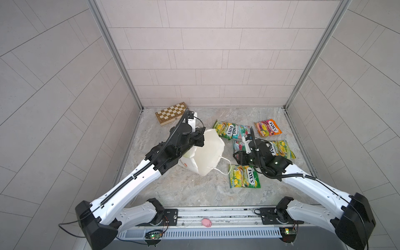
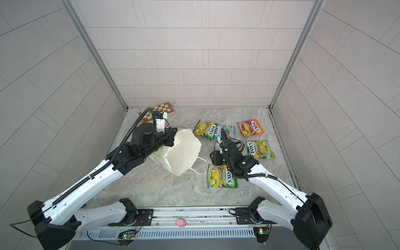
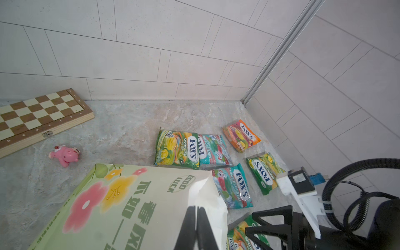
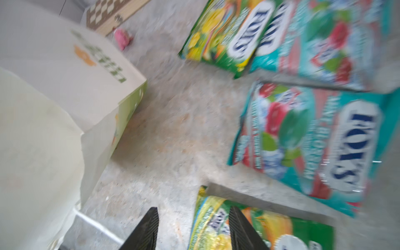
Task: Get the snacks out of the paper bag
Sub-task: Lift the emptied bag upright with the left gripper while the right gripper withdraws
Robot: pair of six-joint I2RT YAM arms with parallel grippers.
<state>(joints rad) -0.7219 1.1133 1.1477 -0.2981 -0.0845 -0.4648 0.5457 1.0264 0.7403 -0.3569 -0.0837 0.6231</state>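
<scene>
Left gripper (image 1: 201,139) is pressed shut on an edge of the paper bag (image 1: 210,151) in both top views, at the bag's eleven o'clock. The bag lies tipped near the middle of the table (image 1: 173,190), with its cord handles (image 1: 225,167) trailing toward five o'clock. The right gripper (image 1: 237,157) hovers just beside the bag at its three o'clock. Six snacks lie outside the bag. One green-yellow packet (image 1: 244,176) is at the bag's four o'clock, and the rest spread from one to three o'clock. The orange-pink packet (image 1: 267,128) is far out, at two o'clock. A chessboard (image 1: 172,113) sits at the table's eleven o'clock.

From the left wrist, the closed fingers (image 3: 190,225) pinch a crumpled white fold of the bag, whose flower-printed side faces up. A pink toy pig (image 3: 65,154) lies on the table between chessboard and bag.

From the right wrist the picture is blurred. The fingers (image 4: 147,229) stand spread with nothing between them, over bare table and the corner of the green-yellow packet. A teal packet (image 4: 313,147) lies just beyond, and the bag is well to one side.
</scene>
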